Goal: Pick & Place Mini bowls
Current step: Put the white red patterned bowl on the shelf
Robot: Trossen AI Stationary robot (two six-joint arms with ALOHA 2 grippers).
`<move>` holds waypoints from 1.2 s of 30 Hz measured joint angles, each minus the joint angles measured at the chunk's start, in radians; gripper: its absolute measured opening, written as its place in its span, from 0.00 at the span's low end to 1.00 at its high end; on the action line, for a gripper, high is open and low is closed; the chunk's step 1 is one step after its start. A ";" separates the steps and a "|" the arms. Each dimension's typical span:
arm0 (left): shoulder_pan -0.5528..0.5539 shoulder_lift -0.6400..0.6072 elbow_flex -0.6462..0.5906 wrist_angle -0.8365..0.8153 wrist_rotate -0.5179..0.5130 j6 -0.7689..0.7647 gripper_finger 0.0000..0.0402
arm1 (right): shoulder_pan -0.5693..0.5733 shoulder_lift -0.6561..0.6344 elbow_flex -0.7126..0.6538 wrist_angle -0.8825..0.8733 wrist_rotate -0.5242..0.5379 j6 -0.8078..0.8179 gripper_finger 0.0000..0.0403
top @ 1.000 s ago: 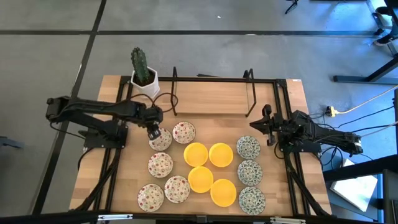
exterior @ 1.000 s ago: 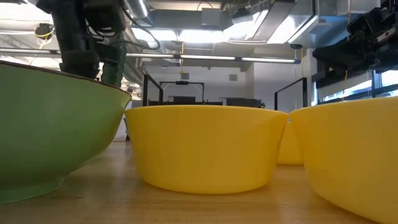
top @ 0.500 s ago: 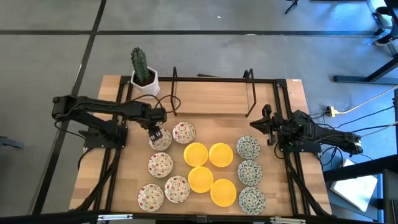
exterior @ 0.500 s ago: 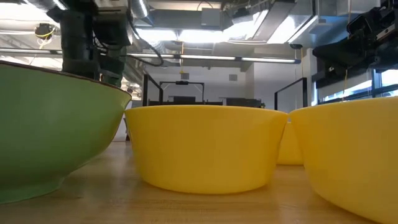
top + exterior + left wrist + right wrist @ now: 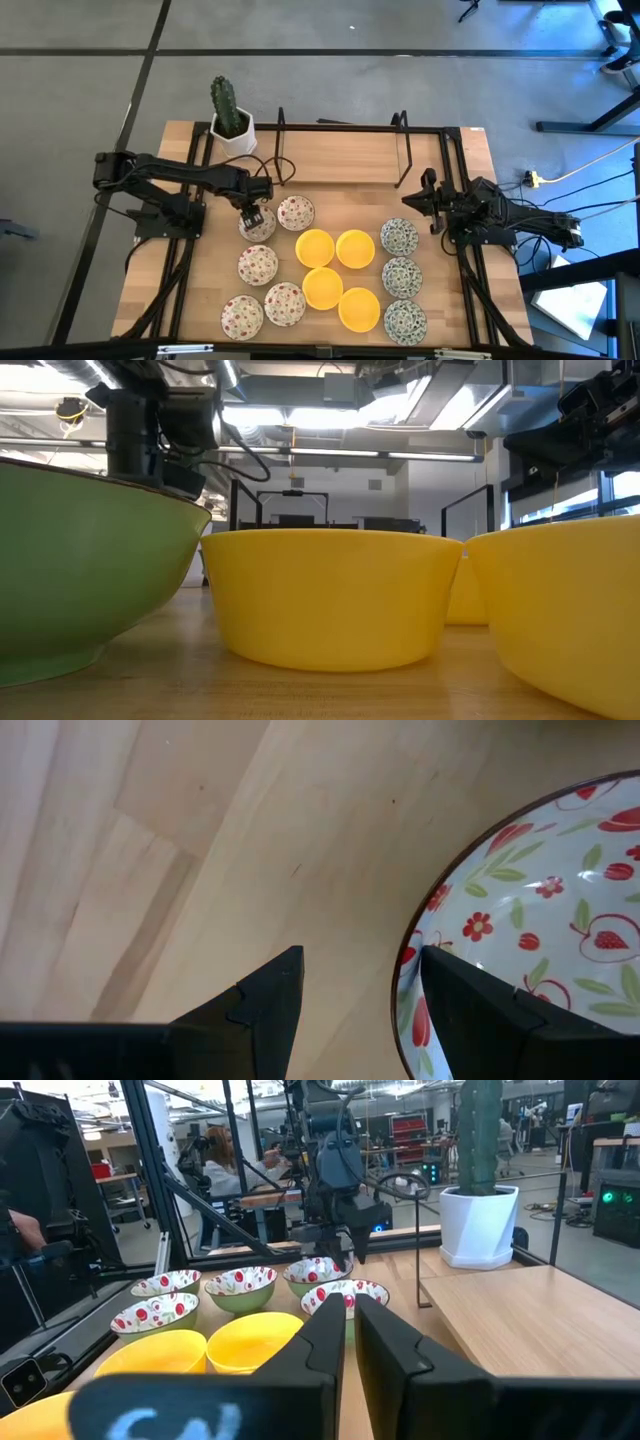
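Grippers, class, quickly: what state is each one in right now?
Left gripper: open, fingers straddling the rim of a red-speckled bowl, nothing gripped yet.
Right gripper: nearly shut, holding nothing, waiting at the table's right side.

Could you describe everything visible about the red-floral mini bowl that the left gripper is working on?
The red-floral mini bowl is small, round and shallow, glossy white inside with red flowers, strawberries and green leaves, edged by a thin dark rim. It sits upright on the wooden table, at the back of the left cluster. The left gripper hangs over it with fingers open, astride the rim, one inside, one outside.
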 joint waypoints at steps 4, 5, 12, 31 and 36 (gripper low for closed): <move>0.000 0.000 0.000 0.008 -0.014 0.010 0.47 | 0.000 0.000 0.000 0.000 0.000 0.000 0.07; 0.000 0.000 0.000 0.009 -0.020 0.011 0.46 | 0.000 0.000 0.000 0.000 0.000 0.000 0.07; 0.000 0.000 0.000 0.009 -0.027 0.011 0.25 | 0.000 0.000 0.000 0.000 0.000 0.007 0.07; -0.024 -0.107 0.082 -0.015 -0.066 0.184 0.01 | 0.000 0.000 0.000 -0.001 0.000 0.023 0.07; -0.029 -0.180 0.157 -0.078 -0.089 0.193 0.01 | 0.000 0.000 0.000 -0.001 0.000 0.024 0.07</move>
